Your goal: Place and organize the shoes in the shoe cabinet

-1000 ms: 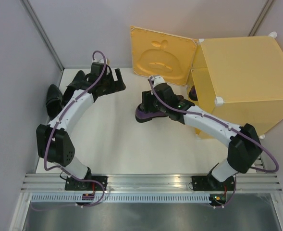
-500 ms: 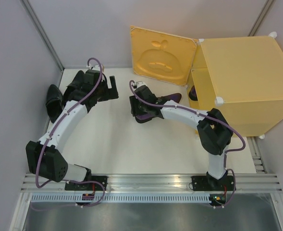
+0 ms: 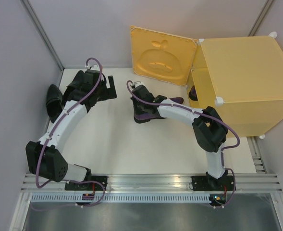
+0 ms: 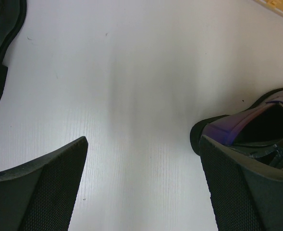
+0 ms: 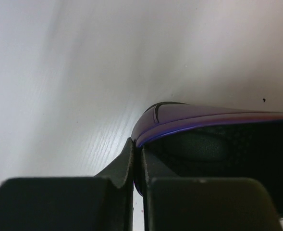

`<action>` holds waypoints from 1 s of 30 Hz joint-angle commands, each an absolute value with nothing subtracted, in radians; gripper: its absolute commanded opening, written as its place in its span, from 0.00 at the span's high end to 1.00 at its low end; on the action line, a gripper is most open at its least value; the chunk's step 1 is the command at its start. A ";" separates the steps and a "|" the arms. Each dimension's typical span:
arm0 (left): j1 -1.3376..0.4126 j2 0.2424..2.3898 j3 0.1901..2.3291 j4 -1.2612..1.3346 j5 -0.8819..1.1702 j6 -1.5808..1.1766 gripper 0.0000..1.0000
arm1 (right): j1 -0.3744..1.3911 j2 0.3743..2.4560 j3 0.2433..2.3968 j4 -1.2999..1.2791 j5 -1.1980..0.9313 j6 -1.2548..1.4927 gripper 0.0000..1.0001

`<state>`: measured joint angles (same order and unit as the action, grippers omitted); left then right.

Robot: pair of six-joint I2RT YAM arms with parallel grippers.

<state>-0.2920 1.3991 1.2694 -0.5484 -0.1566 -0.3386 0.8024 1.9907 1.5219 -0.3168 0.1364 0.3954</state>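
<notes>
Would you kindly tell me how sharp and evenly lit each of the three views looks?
Top external: sharp and evenly lit, hardly any shadow on the table. Left wrist: a soft vertical sheen streaks the table, the left gripper's fingers dark. Right wrist: the right gripper is blurred up close; the purple shoe shows a glossy highlight.

White tabletop (image 3: 117,149); grey walls (image 3: 16,62); aluminium rail (image 3: 151,181) at near edge.

Shoe (image 3: 142,117) left of cabinet (image 3: 242,77), seemingly apart
</notes>
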 commanded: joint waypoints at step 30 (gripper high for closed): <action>-0.278 1.304 1.258 -0.537 -0.302 -0.252 0.01 | 0.476 1.750 1.440 -0.517 0.138 0.235 0.99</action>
<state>-0.2810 1.3376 1.2625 -0.5480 -0.2779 -0.2890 0.4904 1.7760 1.3705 -0.5144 0.1032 0.3134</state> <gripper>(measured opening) 0.990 0.029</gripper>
